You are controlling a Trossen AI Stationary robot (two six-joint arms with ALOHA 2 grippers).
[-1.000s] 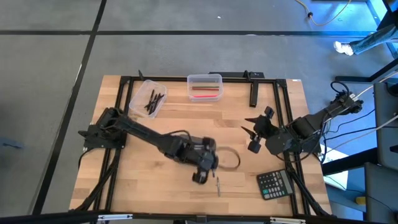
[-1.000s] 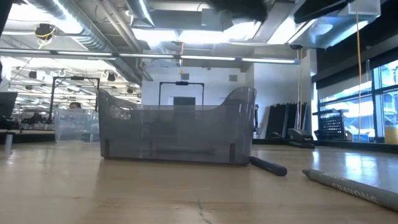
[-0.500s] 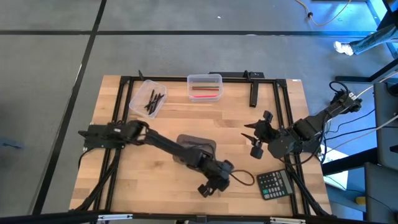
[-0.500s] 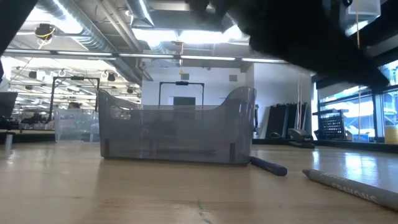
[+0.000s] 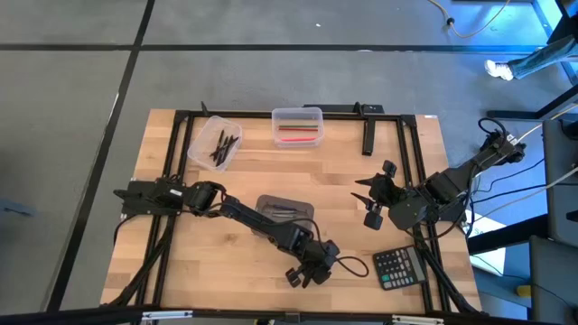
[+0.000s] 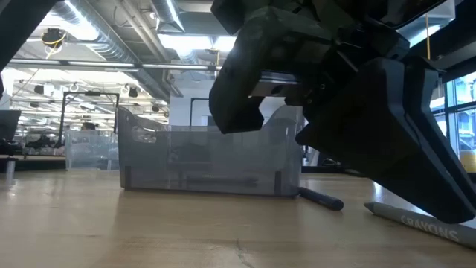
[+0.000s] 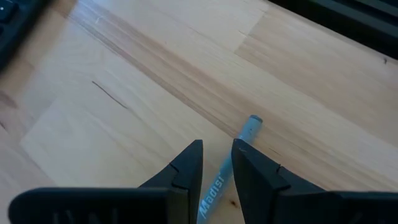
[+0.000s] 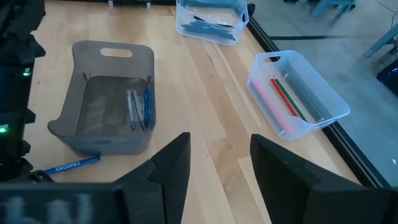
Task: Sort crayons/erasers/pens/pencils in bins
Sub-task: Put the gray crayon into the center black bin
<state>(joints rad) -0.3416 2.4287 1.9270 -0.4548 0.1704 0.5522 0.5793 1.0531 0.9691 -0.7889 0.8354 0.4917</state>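
My left gripper (image 5: 307, 271) (image 7: 217, 165) is low over the table's near middle, open by a narrow gap. Its fingers stand on either side of a bluish crayon (image 7: 244, 132) that lies flat on the wood; the crayon also shows in the low view (image 6: 420, 221) and the right wrist view (image 8: 68, 167). The smoky grey bin (image 5: 284, 209) (image 8: 112, 99) holds a few bluish and grey sticks. A clear bin (image 5: 217, 143) holds dark sticks; another clear bin (image 5: 298, 126) holds red and pink ones. My right gripper (image 5: 370, 194) (image 8: 217, 168) waits open at the right.
A dark stick (image 6: 321, 199) lies on the table against the grey bin's corner. A black calculator (image 5: 400, 266) lies at the near right, close to my left gripper. A thick black bar (image 5: 368, 140) lies at the far right. A black frame (image 5: 181, 117) borders the table.
My left gripper has gone from above the grey bin toward the table's near edge and a little right, and has come down over the bluish crayon. The grey bin, hidden by the arm before, now shows. The crayon has stayed where it was.
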